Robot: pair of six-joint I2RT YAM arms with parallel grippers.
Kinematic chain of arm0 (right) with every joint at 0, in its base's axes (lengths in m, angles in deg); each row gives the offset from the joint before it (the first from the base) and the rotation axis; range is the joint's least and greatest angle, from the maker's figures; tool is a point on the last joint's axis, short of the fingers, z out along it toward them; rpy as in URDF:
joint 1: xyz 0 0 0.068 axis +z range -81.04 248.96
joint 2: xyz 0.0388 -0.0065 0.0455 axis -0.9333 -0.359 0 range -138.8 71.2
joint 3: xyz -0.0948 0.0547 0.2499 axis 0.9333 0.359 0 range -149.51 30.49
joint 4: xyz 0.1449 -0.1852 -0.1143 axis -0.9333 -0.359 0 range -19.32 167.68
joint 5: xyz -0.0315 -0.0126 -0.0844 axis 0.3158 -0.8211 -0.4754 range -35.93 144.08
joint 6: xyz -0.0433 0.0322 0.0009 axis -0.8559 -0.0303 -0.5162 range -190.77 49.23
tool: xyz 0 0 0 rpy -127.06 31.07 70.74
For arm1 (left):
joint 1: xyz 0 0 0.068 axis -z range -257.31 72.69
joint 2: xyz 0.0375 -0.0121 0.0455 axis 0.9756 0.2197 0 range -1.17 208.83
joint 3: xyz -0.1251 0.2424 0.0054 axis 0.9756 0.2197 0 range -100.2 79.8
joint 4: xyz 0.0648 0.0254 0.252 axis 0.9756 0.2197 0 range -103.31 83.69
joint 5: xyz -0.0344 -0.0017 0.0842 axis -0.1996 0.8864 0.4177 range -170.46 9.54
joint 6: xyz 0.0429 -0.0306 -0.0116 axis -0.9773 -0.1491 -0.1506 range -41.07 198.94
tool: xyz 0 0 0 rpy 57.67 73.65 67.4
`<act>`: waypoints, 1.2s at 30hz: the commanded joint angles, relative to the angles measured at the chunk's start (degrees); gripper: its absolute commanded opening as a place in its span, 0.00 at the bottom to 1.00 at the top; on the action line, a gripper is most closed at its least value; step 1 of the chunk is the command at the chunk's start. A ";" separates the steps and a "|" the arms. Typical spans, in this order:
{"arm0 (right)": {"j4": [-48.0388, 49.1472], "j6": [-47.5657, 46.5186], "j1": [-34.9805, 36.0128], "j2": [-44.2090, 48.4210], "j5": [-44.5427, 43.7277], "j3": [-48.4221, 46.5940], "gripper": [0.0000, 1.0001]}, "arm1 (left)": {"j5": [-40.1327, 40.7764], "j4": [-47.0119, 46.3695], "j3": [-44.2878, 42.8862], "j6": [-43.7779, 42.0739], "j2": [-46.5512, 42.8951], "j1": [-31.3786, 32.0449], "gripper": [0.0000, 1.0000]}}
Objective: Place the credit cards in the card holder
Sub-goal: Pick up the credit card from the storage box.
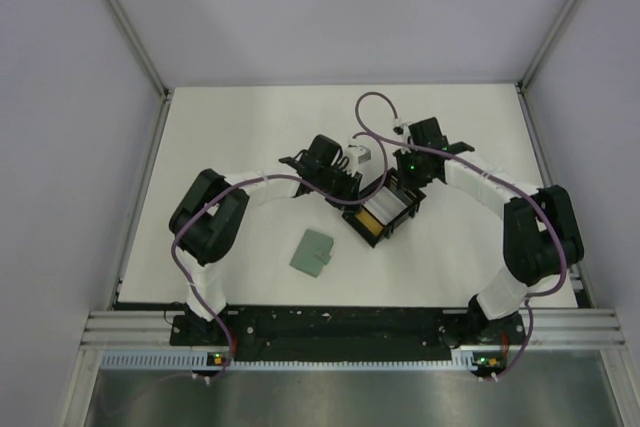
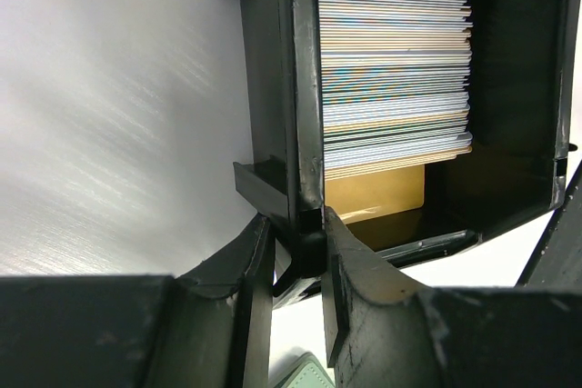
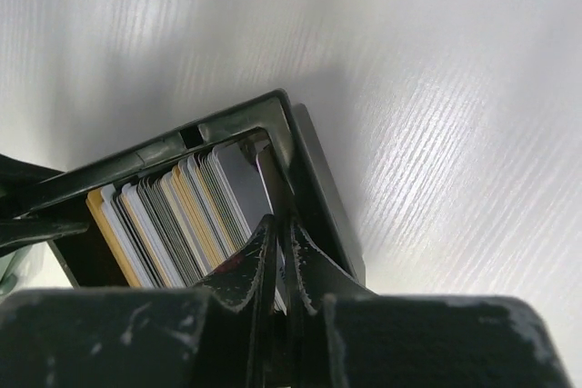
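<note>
The left gripper (image 2: pixel 298 256) clamps the black box (image 2: pixel 305 88) wall. The right gripper (image 3: pixel 280 229) pinches one card (image 3: pixel 266 174) from the stack (image 2: pixel 391 61) inside. Next it must open and grip again before lifting the card out gently toward the card holder (image 1: pixel 313 252), near left.

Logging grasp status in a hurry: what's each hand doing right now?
The left hand is closed on the wall of the black box, holding it.
The right hand is closed, apparently pinching the end card of the stack.
</note>
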 commanded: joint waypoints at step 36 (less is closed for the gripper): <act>-2.75 0.40 6.12 -6.33 -21.17 0.80 0.13 | -1.06 -3.91 0.54 3.73 -6.57 0.21 0.09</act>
